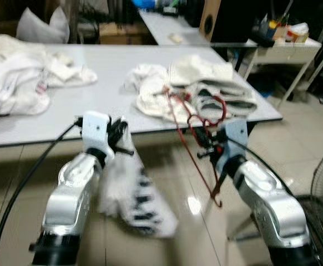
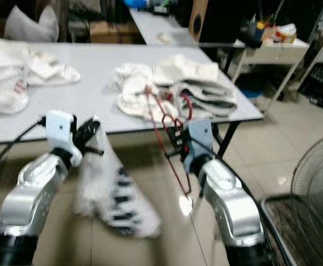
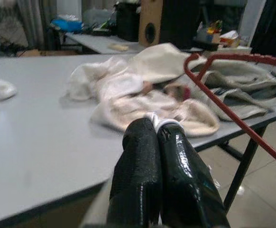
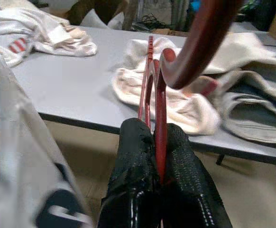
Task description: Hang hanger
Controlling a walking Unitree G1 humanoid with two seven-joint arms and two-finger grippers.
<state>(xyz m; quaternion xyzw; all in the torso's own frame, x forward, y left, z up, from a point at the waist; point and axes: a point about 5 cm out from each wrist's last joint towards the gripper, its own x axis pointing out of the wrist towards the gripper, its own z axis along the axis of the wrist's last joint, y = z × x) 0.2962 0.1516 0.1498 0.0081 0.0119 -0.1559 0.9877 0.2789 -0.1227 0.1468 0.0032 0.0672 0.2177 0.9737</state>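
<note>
A: How far along is the hanging?

B: Early, I'd judge. The right end effector (image 1: 206,145) is clamped on the red hanger (image 1: 197,145), fingers shut tight around its wire, as the right wrist view shows. The left end effector (image 1: 119,138) is pinched shut on a white garment (image 1: 129,194) with dark lettering, which droops toward the floor. So both pieces are in hand, in front of the table (image 1: 95,94), but the garment is not on the hanger, and I see no rail or hook to hang anything from.

A: What is left, then?

B: By my reading, getting the garment onto the hanger, then finding somewhere to hang it.

A: How does the hanger look?

B: Thin red wire, held in the air just off the table's near edge, tilted, with 1 long side running up toward the clothes pile (image 1: 195,88) and its lower corner hanging well below the gripping point. Its curved hook (image 4: 199,42) arcs close over the wrist camera. The head views are blurred, so finer detail is lost.
</note>
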